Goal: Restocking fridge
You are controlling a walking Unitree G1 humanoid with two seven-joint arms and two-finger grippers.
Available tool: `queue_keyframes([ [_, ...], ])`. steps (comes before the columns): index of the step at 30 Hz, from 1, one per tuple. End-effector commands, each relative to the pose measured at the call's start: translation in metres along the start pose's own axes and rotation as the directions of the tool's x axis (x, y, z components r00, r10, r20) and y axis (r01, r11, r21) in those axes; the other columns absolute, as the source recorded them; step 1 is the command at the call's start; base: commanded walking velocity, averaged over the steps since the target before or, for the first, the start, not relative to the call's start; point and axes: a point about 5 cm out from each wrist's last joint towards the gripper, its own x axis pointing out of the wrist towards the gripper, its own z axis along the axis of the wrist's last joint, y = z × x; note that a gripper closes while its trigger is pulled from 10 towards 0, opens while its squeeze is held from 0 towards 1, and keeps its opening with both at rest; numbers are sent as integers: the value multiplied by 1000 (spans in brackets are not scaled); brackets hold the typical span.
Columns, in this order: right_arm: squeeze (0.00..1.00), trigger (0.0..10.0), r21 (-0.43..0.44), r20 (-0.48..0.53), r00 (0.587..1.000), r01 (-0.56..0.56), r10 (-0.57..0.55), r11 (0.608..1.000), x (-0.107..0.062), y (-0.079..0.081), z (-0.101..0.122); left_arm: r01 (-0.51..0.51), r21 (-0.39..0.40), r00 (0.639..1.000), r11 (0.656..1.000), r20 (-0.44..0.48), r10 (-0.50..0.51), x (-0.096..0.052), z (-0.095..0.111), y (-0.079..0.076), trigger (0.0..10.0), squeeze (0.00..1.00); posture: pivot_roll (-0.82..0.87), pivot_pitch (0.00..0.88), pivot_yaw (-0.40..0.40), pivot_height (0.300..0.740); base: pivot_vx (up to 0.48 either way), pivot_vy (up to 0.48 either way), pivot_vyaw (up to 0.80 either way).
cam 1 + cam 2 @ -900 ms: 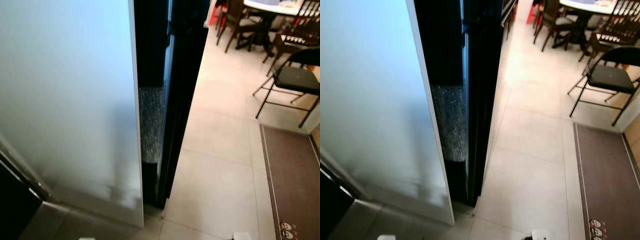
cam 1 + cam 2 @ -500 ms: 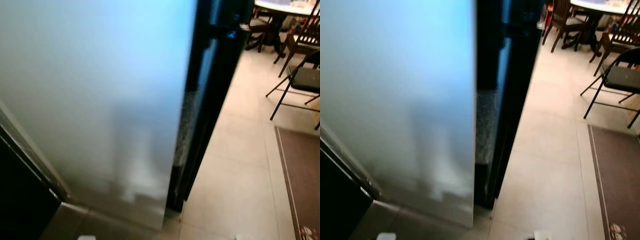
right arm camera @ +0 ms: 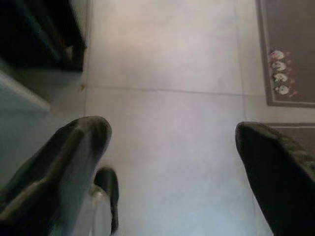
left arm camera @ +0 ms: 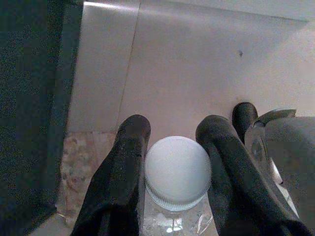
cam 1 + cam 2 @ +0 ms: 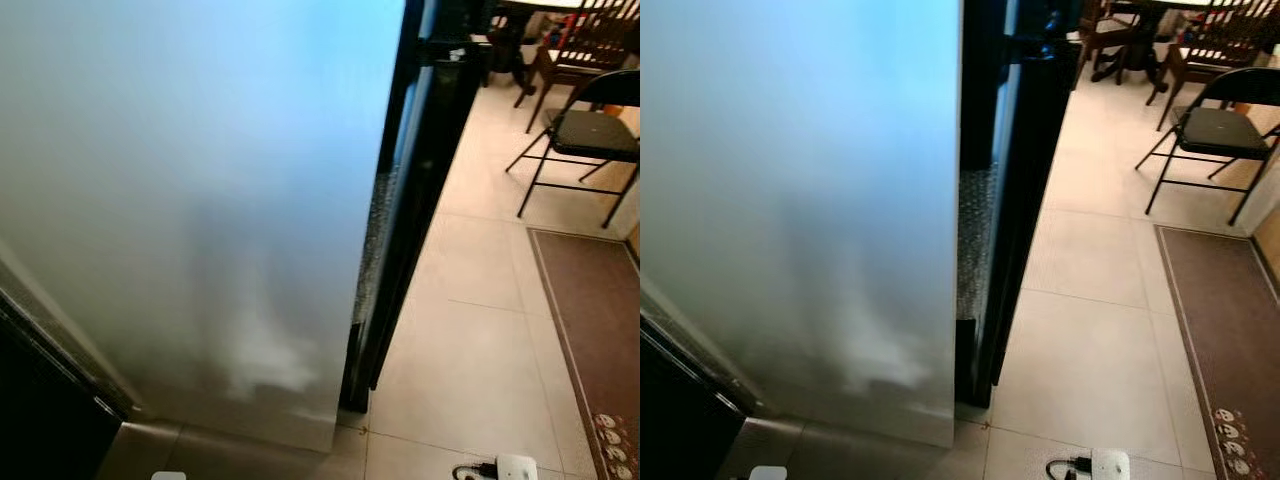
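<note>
End effector (image 4: 174, 142) on left wrist grips capped bottle (image 4: 177, 172).

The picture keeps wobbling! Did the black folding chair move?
No. The folding chair still stands just beyond the brown mat's far edge; the camera shifted.

A pale fridge door (image 5: 810, 200) blocks the whole left side, edge-on to a narrow dark gap (image 5: 980, 270) beside the black cabinet edge (image 5: 1025, 180). To the right, open tiled floor (image 5: 1090, 330) gives free passage. A white part of the right arm is held above the tiles, a brown mat (image 5: 1225, 330) runs alongside, and a folding chair (image 5: 1210, 130) stands beyond.
</note>
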Motion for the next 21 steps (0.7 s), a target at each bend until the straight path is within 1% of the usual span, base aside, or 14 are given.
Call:
queue_keyframes([
  [1,0,10000,7,250,968,36,-37,999,21,-14,97,3,8,1000,1000,-13,-3,-1,-4,1,10000,0,-51,0,-3,740,0,0,0],
  [2,0,10000,6,287,957,33,-33,999,21,-14,107,2,8,1000,1000,-14,-2,-1,-4,1,10000,0,-51,0,-3,740,0,0,0],
  [5,0,10000,11,376,926,41,-42,999,20,-13,125,0,6,1000,1000,-15,0,-1,-5,1,10000,0,-52,0,-6,740,0,0,0],
  [7,0,10000,28,453,890,40,-48,999,17,-14,139,-2,4,1000,1000,-17,2,-1,-6,1,10000,0,-52,0,-9,740,0,0,0],
  [8,0,10000,21,494,868,43,-48,999,15,-14,147,-2,4,1000,1000,-19,2,-1,-6,1,10000,0,-57,0,-9,740,0,0,0],
  [9,0,10000,21,494,868,43,-48,999,15,-14,147,-2,4,1000,1000,-19,2,-1,-6,1,10000,0,-57,0,-9,740,0,0,0],
  [10,0,10000,-2,548,836,42,-34,999,12,-12,158,-2,5,1000,1000,-22,2,-2,-8,1,10000,0,-59,0,-9,740,0,0,0],
  [11,0,10000,-3,557,830,39,-31,999,11,-11,159,-2,5,1000,1000,-23,2,-2,-8,1,10000,0,-59,0,-9,740,0,0,0],
  [14,0,10000,-14,644,765,25,-10,1000,4,-6,175,-2,7,1000,1000,-24,2,-2,-9,1,10000,0,-59,0,-17,740,0,0,0],
  [15,0,10000,-18,658,753,21,-4,1000,2,-5,178,-2,7,1000,1000,-25,2,-2,-9,1,10000,0,-59,0,-17,740,0,0,0],
  [17,0,10000,-56,714,698,-14,49,998,-6,6,189,-3,6,1000,1000,-24,3,-2,-9,1,10000,0,-53,0,-24,740,0,0,0],
  [19,0,10000,-82,763,636,-79,113,994,-19,24,200,-4,4,1000,1000,-23,4,-2,-10,1,10000,0,-48,0,-29,740,0,0,0],
  [20,0,10000,-99,786,600,-116,150,988,-28,37,205,-4,4,1000,1000,-21,4,-2,-10,1,10000,0,-51,0,-29,740,0,0,0],
  [21,0,10000,-103,793,589,-126,158,987,-31,40,207,-5,4,1000,1000,-21,5,-2,-10,1,10000,0,-51,0,-29,740,0,0,0],
])
